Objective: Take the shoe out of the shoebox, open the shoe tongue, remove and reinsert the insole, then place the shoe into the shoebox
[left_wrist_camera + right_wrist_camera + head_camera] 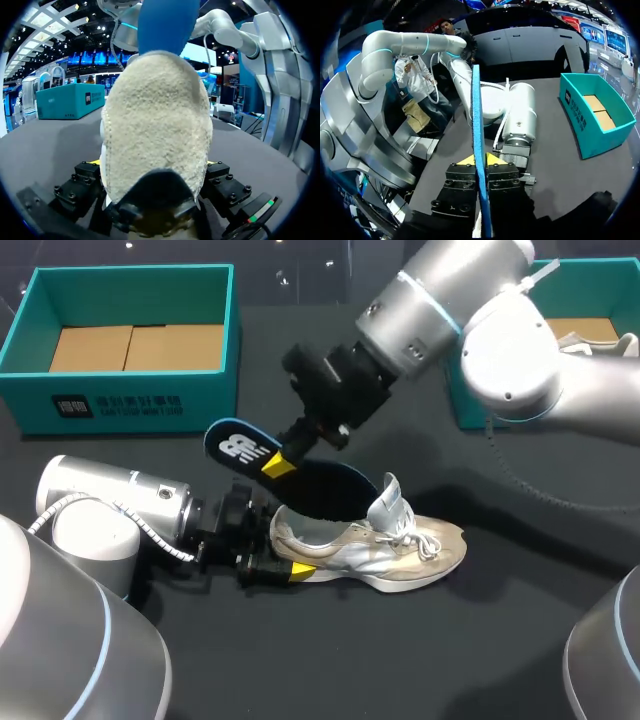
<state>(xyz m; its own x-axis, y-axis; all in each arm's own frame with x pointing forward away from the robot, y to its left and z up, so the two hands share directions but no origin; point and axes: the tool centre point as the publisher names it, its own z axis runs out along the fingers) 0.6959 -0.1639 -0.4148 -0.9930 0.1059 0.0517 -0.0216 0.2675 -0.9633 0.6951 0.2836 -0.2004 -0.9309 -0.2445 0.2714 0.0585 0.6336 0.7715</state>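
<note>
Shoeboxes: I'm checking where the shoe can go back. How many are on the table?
2. The left shoebox sits at the far left, open; the right shoebox sits at the far right, partly hidden behind the right arm.

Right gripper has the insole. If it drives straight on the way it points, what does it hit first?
Likely the left arm, whose white wrist sits straight ahead of the right gripper past the insole; depth is unclear.
</note>
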